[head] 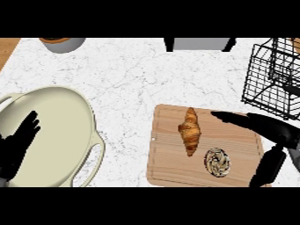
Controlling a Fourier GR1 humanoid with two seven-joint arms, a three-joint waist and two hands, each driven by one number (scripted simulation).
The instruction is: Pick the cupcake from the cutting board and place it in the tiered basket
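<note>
At the far left, one black left hand [9,147] is seen low in the view, its fingers straight and spread, pointing up and resting over one large cream-coloured oval pot [67,99] with a handle at its right side. Nothing is held by it. Up and to the right of that hand, at the top edge, one grey bowl [62,43] is cut off by the frame.

Further right, one wooden cutting board [168,167] is laid on the white marble counter [133,74]. Two baked items are counted on it: one croissant [190,131], lying lengthwise just left of the right hand's fingertips, and one cupcake [217,162] with swirled dark and pale topping, placed below those fingers and left of the thumb, apart from both.

The right hand [269,129] is held over the board's right part, fingers extended leftward and thumb pointing down, spread apart with nothing between them. The board's right edge is partly covered by it.

Above the right hand, one black wire tiered basket [276,83] stands at the upper right. One grey object [199,44] is cut off at the top edge.
</note>
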